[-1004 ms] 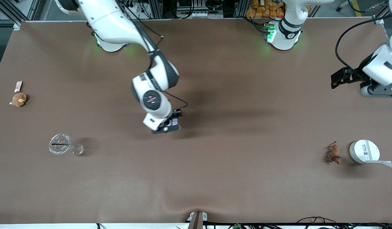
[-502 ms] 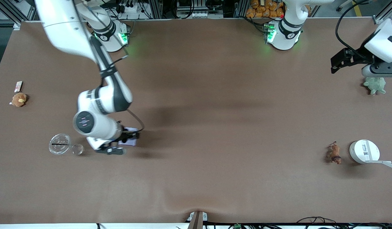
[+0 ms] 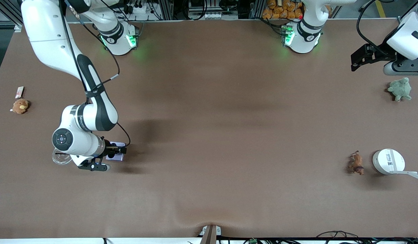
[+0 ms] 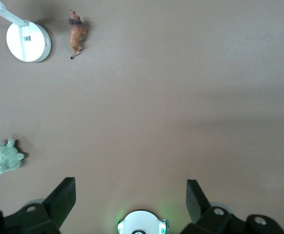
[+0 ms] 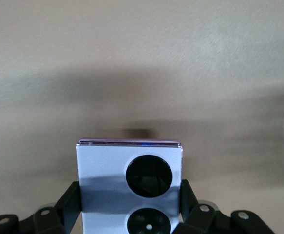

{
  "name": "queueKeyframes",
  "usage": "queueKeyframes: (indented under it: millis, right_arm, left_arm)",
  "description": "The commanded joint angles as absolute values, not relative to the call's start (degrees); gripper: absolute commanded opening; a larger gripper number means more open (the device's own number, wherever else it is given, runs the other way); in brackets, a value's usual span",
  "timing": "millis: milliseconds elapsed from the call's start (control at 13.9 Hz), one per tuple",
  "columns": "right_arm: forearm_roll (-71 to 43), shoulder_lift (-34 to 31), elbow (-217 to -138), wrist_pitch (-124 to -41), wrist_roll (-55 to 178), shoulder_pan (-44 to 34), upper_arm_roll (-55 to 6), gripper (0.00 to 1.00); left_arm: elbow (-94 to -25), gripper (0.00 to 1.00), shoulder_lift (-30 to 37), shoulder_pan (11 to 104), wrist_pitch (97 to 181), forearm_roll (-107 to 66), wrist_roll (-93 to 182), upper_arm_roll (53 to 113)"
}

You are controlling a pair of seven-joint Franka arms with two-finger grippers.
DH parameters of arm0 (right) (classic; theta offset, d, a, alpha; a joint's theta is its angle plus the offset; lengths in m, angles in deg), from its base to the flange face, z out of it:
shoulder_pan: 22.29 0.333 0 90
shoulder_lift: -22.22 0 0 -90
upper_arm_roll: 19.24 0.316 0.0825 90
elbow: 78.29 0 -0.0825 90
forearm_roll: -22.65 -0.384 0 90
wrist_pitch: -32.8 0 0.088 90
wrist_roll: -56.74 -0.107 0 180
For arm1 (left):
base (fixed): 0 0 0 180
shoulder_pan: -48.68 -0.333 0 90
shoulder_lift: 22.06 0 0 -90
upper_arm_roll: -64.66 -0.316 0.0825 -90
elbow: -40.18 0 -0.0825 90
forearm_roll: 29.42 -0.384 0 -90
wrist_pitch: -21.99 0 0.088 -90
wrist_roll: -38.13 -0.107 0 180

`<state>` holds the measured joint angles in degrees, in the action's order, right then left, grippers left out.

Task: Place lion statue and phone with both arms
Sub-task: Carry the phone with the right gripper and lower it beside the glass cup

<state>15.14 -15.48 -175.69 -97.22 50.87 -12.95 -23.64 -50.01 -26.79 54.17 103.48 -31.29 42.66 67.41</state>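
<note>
The phone [image 3: 116,156] is pale lilac with two round black circles. It is gripped between the fingers of my right gripper [image 3: 115,152], low over the table beside a clear cup. In the right wrist view the phone [image 5: 107,165] fills the gap of the right gripper [image 5: 130,196]. The lion statue [image 3: 356,163], small and orange-brown, lies on the table toward the left arm's end; it also shows in the left wrist view [image 4: 76,38]. My left gripper [image 3: 357,60] hangs open and empty in the air near the table's corner, well away from the lion, with its jaws wide in the left wrist view [image 4: 129,189].
A round white device [image 3: 388,161] sits beside the lion. A green plush turtle [image 3: 399,89] lies below the left gripper. A clear cup [image 3: 60,158] is partly hidden under the right wrist. A tan plush toy [image 3: 20,106] and a small packet [image 3: 19,91] lie at the right arm's end.
My right arm swung from the table's middle toward its own end, carrying the phone to beside the clear cup. My left arm drew back toward the bases, uncovering the green turtle.
</note>
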Motion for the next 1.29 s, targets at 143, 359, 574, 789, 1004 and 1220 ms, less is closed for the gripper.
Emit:
queueKeyframes:
  millis: [143, 359, 574, 789, 1004, 1220]
  right_arm:
    - [15.88, -16.71, -175.85, -98.78, 52.96, -15.87, -22.49, 0.0]
    - [15.62, -17.68, -175.94, -99.48, 54.89, -16.41, -22.4, 0.0]
    - [15.71, -17.94, -175.77, -99.22, 55.07, -15.97, -22.4, 1.0]
    - [15.79, -17.24, -174.8, -98.69, 54.98, -15.62, -22.4, 1.0]
    - [16.14, -15.75, -168.33, -88.98, 55.07, -15.0, -22.32, 1.0]
    - [19.03, -16.01, -155.84, -73.41, 54.98, -15.09, -22.4, 1.0]
  left_arm:
    - [-50.0, 1.0, -27.33, 53.96, 104.07, -30.12, 42.62, 67.12]
    - [-50.17, 1.0, -27.24, 53.95, 104.51, -30.12, 42.62, 67.12]
    - [-50.26, 1.0, -27.16, 53.87, 104.52, -30.21, 42.62, 67.12]
    - [-50.26, 1.0, -26.89, 53.87, 104.52, -30.21, 42.62, 67.12]
    - [-50.17, 1.0, -26.89, 53.6, 104.52, -30.21, 41.83, 67.12]
    - [-50.17, 1.0, -26.8, 53.69, 104.69, -30.12, 39.89, 66.86]
